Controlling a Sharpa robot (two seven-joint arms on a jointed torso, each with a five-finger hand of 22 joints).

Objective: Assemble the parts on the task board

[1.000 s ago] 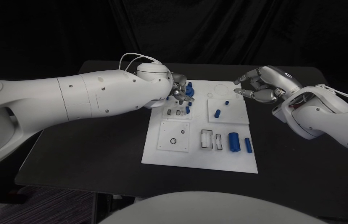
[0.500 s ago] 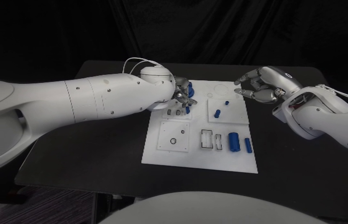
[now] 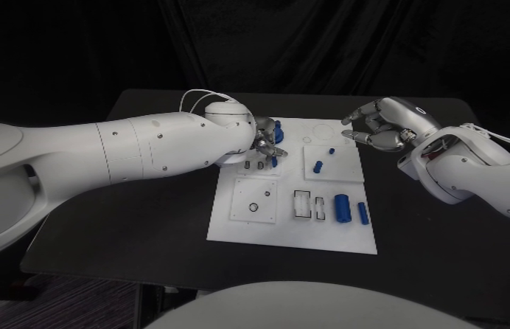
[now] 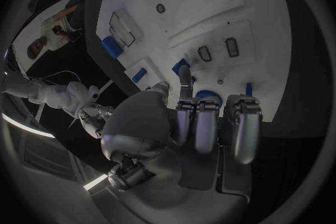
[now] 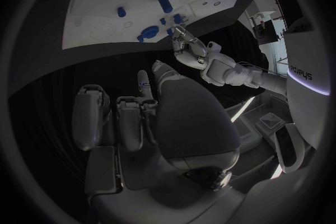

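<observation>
The white task board (image 3: 278,222) lies mid-table. My left hand (image 3: 264,144) is low over its far left corner, fingers curled in among blue parts (image 3: 278,130); whether it grips one is hidden. In the left wrist view my left hand (image 4: 203,123) reaches over a round blue part (image 4: 206,96), with another blue part (image 4: 181,65) beside the thumb tip. My right hand (image 3: 380,128) hovers off the board's far right corner, fingers curled in on nothing; the right wrist view shows this hand (image 5: 133,117) the same way. A large blue cylinder (image 3: 342,206) and a slim one (image 3: 363,212) lie near the right edge.
Two small blue pegs (image 3: 318,167) (image 3: 332,151) sit on the board's right square plate. Rectangular slots (image 3: 304,204) and a round hole (image 3: 254,208) lie in the near half. The black table (image 3: 138,218) extends on both sides.
My left arm has pushed further in and the hand has sunk a little, to the right and toward me. The right hand has stayed put.
</observation>
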